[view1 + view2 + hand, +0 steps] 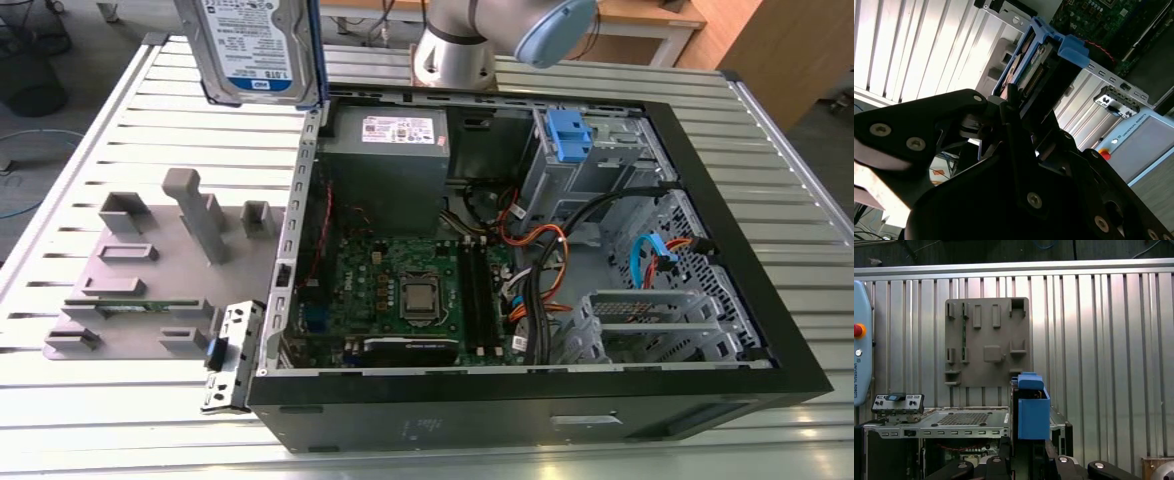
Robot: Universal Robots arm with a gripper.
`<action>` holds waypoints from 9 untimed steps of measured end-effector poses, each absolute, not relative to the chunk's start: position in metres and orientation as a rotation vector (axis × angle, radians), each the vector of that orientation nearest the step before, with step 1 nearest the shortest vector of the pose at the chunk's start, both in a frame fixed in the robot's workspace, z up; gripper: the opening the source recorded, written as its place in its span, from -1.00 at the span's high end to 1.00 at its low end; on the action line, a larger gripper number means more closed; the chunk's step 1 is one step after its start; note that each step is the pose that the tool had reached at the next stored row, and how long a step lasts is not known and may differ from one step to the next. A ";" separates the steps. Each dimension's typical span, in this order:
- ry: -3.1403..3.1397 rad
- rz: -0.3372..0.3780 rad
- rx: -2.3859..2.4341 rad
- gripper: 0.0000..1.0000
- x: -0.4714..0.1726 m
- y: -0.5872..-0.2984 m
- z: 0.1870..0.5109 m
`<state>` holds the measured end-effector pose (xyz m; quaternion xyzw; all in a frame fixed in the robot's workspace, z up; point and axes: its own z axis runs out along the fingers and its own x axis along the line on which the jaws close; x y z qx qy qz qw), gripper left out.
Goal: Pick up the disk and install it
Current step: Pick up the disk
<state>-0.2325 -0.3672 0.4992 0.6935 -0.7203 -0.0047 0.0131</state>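
claw (1013, 102) clamped on the disk (254, 45), held aloft near the open computer case (534, 412) and grey fixture plate (167, 275).

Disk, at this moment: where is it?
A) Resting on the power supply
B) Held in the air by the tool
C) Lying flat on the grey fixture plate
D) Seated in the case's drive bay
B: in the exterior view the disk hangs upright, clear of the table and of the open computer case, and in the second wrist view the tool is shut on it.

Blue-framed silver disk (254, 45), upright, aloft
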 end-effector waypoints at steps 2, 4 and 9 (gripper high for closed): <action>-2.244 -0.015 2.161 0.30 -0.228 -0.367 0.499; -2.244 -0.015 2.161 0.30 -0.224 -0.367 0.499; -2.244 -0.015 2.161 0.30 -0.215 -0.367 0.499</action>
